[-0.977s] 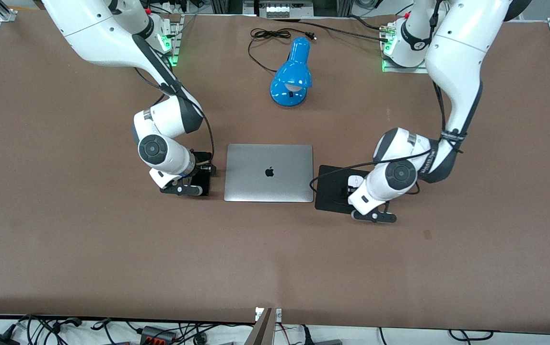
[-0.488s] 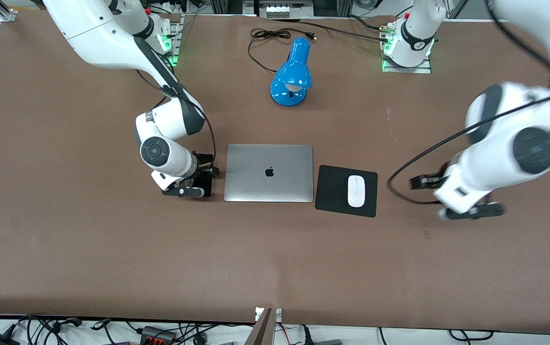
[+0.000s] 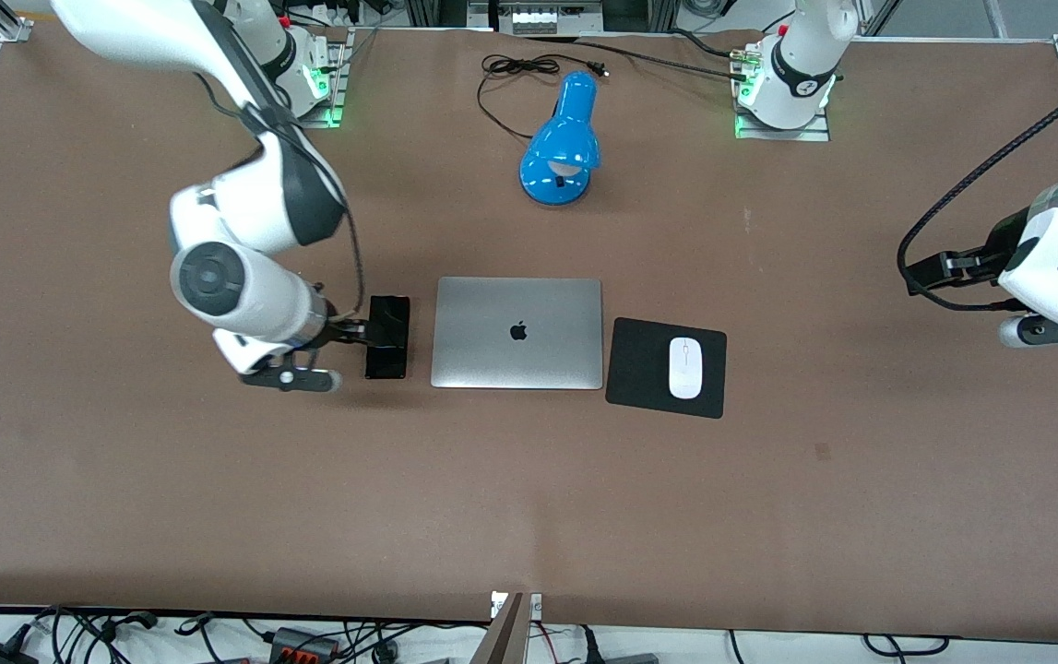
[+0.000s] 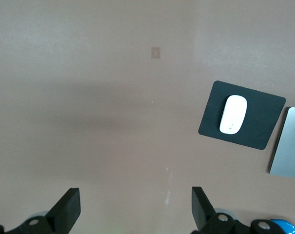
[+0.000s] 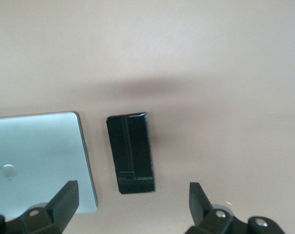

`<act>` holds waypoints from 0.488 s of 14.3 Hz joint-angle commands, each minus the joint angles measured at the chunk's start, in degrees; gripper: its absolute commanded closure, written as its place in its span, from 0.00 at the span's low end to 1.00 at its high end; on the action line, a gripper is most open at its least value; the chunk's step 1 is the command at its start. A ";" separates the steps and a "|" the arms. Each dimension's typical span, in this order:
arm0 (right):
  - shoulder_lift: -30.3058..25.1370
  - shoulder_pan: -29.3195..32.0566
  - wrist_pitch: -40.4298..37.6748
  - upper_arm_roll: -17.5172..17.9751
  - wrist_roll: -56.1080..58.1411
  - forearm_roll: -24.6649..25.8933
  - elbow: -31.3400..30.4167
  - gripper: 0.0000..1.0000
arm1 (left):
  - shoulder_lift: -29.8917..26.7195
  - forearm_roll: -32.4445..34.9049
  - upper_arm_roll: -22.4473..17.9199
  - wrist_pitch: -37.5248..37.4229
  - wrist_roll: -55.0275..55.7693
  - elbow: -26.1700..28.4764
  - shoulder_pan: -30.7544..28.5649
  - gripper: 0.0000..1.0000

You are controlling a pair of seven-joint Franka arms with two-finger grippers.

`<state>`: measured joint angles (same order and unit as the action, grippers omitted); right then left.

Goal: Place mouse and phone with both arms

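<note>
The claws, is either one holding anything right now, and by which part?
Nothing is held. Both the left claw and right claw are open and empty; the mouse lies on the pad, the phone on the table.

Table: wide brown tabletop [image 3: 123, 480]
On it: closed silver laptop [image 3: 517, 333], slim black phone [image 3: 387, 337], square black pad [image 3: 644, 364], blue desk lamp [image 3: 562, 143]

white mouse [image 3: 684, 367], black phone [image 3: 387, 337], black pad [image 3: 639, 369], blue lamp [image 3: 563, 143]
</note>
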<state>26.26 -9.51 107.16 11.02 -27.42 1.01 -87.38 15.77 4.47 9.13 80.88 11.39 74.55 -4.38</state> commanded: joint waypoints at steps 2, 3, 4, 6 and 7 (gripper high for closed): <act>1.25 6.07 -9.06 0.66 3.15 0.30 11.17 0.00 | -12.66 -0.34 1.15 9.78 -2.42 18.99 -3.26 0.00; 0.47 7.12 -9.77 0.58 4.64 0.39 12.40 0.00 | -15.74 -0.34 1.33 12.08 -2.34 22.88 -2.83 0.00; -0.15 8.18 -9.86 0.49 5.61 0.48 12.67 0.00 | -16.03 -0.25 1.16 12.28 -2.34 22.92 -2.48 0.00; -2.60 10.99 -9.95 -0.03 8.51 0.39 12.68 0.00 | -14.90 0.45 -0.85 12.11 -2.16 21.17 0.41 0.00; -4.96 11.09 -9.95 -2.30 11.14 0.13 12.59 0.00 | -14.02 0.80 -2.69 12.11 -2.33 19.16 0.95 0.00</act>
<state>25.07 0.41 98.56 10.35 -19.99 1.03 -74.93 2.25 4.49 9.13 91.51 10.07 93.68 -5.01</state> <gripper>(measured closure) 0.000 0.000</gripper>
